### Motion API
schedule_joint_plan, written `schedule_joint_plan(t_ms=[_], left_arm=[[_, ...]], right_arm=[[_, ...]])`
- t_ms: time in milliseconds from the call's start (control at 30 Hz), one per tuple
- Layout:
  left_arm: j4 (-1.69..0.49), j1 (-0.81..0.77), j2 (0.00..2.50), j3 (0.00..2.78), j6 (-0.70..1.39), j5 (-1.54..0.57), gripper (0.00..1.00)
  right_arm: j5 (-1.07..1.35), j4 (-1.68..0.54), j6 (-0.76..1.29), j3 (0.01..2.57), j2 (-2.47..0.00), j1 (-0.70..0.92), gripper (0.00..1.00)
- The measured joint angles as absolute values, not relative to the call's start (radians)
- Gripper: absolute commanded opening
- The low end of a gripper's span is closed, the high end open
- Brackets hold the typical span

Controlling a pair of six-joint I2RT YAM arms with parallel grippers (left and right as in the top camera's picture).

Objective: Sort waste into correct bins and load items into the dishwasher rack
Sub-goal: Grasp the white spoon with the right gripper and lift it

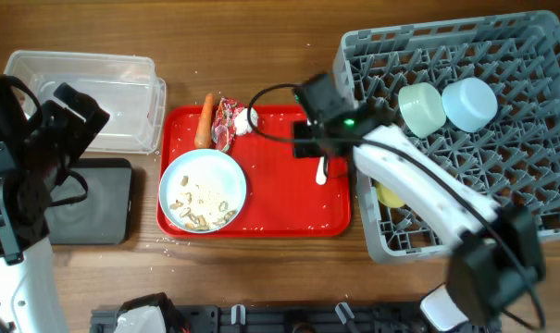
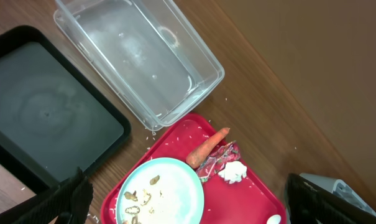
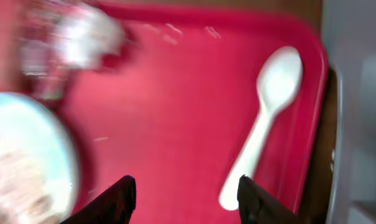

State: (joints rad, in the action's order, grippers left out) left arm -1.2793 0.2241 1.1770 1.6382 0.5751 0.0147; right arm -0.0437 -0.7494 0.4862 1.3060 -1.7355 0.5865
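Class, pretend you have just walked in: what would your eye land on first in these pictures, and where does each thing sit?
The bright red tray in the middle stands out, carrying a pale blue plate of food scraps, a carrot and a white spoon. To its right sits the big grey dishwasher rack, holding a pale green bowl and a light blue bowl. The right gripper hangs open above the tray, beside the spoon.

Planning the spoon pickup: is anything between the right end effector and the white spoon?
Nothing visible does. The open right end effector hangs by the white spoon, which lies alone on bare red tray.
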Motion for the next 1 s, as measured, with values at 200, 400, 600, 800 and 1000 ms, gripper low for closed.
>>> schedule_joint_plan(t_ms=[200, 400, 600, 800, 1000], left_arm=[[-1.279, 0.224, 1.177, 1.638, 0.575, 0.015, 1.0], [-1.279, 0.224, 1.177, 1.638, 0.575, 0.015, 1.0], [-1.279, 0.224, 1.177, 1.638, 0.575, 0.015, 1.0], [-1.279, 0.224, 1.177, 1.638, 0.575, 0.015, 1.0], [-1.279, 0.224, 1.177, 1.638, 0.575, 0.015, 1.0]], right_arm=[[-0.113, -0.745, 0.548, 1.302, -1.992, 0.521, 0.37], [-0.085, -0.738, 0.491, 1.306, -1.998, 0.521, 0.11], [-0.04, -0.725, 0.403, 1.327, -1.725, 0.522, 0.04], [-0.233, -0.712, 0.258, 1.348, -1.535, 0.377, 0.04], [-0.163, -0.73, 0.083, 1.322, -1.736, 0.294, 0.55]])
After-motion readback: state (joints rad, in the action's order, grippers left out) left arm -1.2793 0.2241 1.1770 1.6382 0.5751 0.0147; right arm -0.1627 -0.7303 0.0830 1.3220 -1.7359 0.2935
